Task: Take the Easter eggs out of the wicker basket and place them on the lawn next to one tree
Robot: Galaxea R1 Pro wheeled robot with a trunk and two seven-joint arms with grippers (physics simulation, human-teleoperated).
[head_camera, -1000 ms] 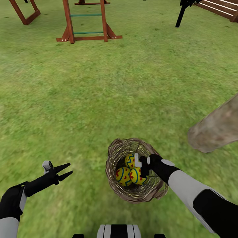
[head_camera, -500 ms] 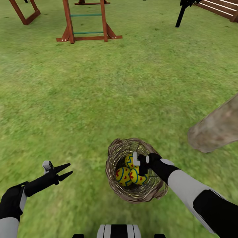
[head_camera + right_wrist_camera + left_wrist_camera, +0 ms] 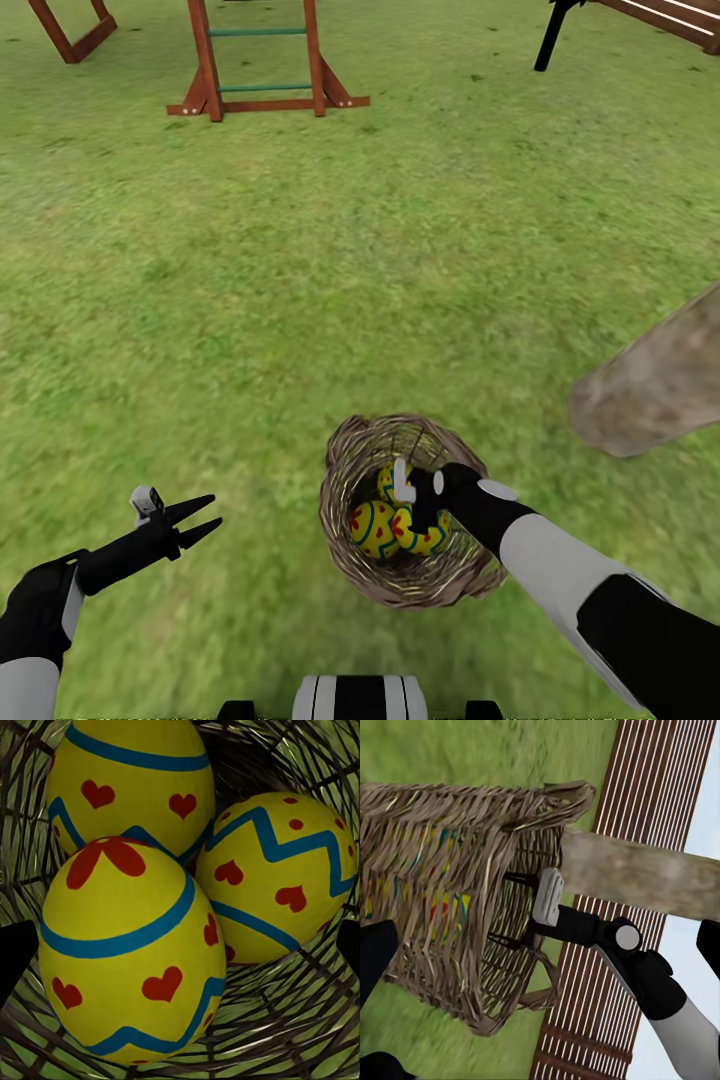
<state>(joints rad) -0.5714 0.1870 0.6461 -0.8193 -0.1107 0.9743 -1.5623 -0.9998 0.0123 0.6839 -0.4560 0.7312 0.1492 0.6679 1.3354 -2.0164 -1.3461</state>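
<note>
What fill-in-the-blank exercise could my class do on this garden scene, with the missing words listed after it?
1. The wicker basket holds ___ Easter eggs.
2. The ___ gripper reaches down into the basket.
3. The left gripper hovers over the lawn with its fingers ___.
4. The eggs are yellow with ___ zigzag bands.

Missing words: three; right; open; blue

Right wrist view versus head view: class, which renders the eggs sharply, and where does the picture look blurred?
Right wrist view: three eggs crisp, evenly lit, no glare. Head view: lawn smeared, tree trunk soft-edged, eggs small inside the wicker basket.
</note>
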